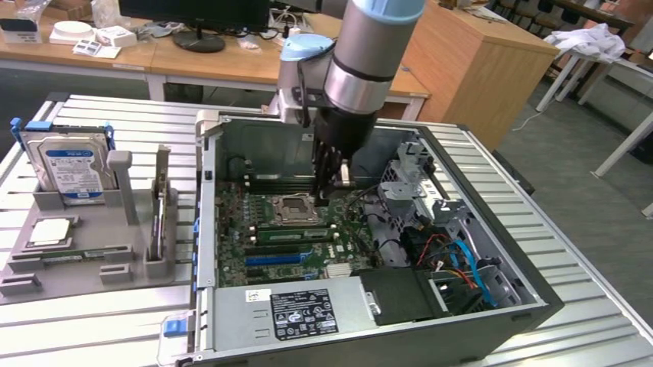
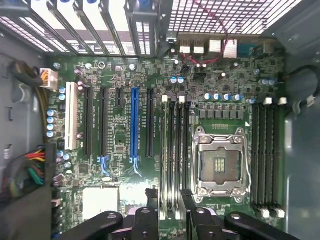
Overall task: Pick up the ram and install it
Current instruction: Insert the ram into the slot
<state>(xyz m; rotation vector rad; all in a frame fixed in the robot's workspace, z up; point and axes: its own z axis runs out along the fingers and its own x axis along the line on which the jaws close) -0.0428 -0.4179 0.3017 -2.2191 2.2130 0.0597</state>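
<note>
A thin green ram stick stands edge-up in the memory slot nearest the blue connector, beside the empty CPU socket. In the exterior view this ram shows as a green strip just in front of the socket. My gripper hangs above that slot bank, open, with one black finger on each side and nothing held between them. In the exterior view the gripper reaches down into the open computer case over the motherboard.
The case wall surrounds the arm, with a drive cage and cables on the exterior view's right. On the exterior view's left, a grey rack holds a hard drive, an upright card and another green stick.
</note>
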